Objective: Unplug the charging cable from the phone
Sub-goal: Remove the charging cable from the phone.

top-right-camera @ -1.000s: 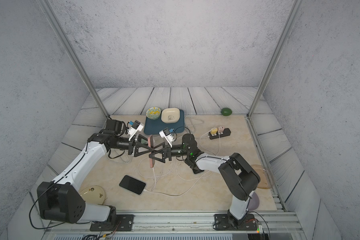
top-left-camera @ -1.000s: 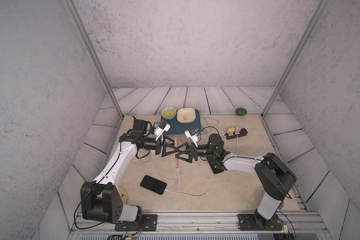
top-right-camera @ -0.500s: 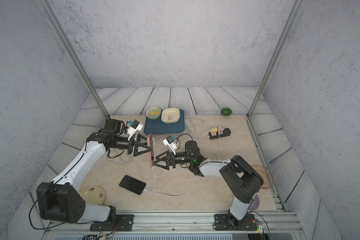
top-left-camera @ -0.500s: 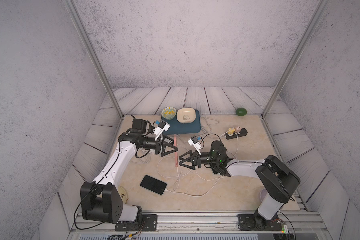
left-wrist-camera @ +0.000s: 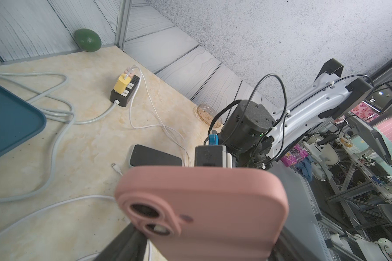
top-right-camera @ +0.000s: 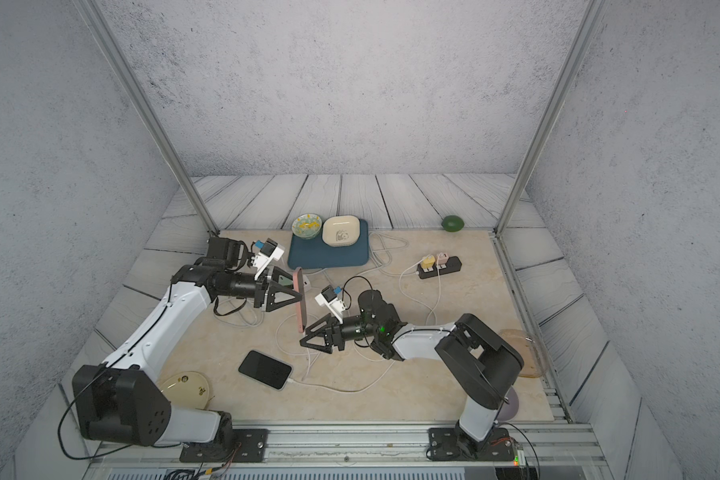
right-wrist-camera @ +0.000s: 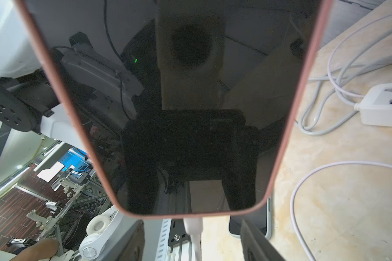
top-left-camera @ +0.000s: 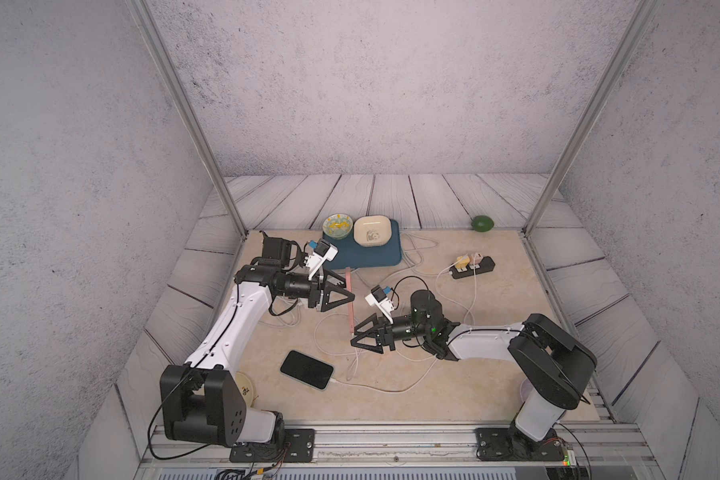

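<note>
The left claw is closed on the pink phone, gripping it partway along its length and holding it in the air above the middle of the surface. The phone stands on end, nearly upright. Its back and camera lenses face the left arm (the left wrist view is half filled by that pink back), and its dark screen faces the right arm. The charging cable is plugged into the phone's lower end. Its white plug sticks out of the case there, and the cord runs on down to the surface.

The right claw is level with that lower end, with its jaws apart. In the right wrist view its two fingers stand one on each side of the white plug. There is a clear gap between each finger and the plug, so the claw has hold of nothing.

A second phone lies flat and screen up on the surface, nearer the front edge, with a white cord of its own plugged in. Toward the back right sits a black power strip with a yellow charger in it. At the back, a blue tray carries a small bowl and a cream dish.
</note>
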Controlling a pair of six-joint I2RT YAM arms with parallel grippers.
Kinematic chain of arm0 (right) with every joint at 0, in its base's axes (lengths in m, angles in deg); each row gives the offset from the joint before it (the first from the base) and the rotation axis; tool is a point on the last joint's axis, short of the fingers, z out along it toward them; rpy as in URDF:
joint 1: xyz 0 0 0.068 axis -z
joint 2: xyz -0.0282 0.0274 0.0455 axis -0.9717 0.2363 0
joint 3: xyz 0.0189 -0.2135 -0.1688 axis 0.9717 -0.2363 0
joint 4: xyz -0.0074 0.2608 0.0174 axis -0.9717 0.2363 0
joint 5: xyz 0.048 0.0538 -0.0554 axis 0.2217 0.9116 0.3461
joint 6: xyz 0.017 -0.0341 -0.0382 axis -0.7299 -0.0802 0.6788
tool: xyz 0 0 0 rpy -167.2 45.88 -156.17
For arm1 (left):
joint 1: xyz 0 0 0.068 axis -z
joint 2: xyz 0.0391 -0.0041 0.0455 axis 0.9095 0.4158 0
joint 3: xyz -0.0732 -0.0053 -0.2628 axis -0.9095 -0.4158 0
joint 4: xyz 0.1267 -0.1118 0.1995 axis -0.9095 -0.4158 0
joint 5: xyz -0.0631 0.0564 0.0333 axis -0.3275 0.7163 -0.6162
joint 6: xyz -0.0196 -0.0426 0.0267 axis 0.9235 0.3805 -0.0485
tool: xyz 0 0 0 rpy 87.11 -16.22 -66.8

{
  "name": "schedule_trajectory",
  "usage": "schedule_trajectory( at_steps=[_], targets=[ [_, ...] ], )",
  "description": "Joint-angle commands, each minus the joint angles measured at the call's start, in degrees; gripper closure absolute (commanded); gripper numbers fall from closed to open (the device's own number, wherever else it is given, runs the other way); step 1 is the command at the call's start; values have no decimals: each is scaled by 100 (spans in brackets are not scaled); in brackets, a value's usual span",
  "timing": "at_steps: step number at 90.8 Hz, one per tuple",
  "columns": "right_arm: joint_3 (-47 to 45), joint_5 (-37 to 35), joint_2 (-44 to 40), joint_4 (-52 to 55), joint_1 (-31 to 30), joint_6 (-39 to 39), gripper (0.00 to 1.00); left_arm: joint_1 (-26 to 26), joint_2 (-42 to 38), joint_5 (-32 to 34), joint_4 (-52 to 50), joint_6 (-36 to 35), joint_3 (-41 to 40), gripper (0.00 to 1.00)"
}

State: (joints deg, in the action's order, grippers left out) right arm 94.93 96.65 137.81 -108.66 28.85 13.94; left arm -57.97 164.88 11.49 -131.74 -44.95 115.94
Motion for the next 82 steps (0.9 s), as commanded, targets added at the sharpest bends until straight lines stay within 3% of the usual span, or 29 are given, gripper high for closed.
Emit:
schedule_trajectory(
  at_steps=[1, 38, 56, 82],
  targets=[
    [6, -127, 82, 344, -64, 378, 40, -68, -161, -235, 57, 31, 223, 85],
    [6, -232, 108, 538, -129, 555, 83, -111, -161, -264, 75, 67, 215, 85],
    [-28, -267, 52, 686, -153, 729, 93, -106, -161, -283, 78, 83, 227, 85],
    [-88, -315, 15, 900, -343, 1062, 99, -155, -159, -308, 91, 156, 263, 85]
  ],
)
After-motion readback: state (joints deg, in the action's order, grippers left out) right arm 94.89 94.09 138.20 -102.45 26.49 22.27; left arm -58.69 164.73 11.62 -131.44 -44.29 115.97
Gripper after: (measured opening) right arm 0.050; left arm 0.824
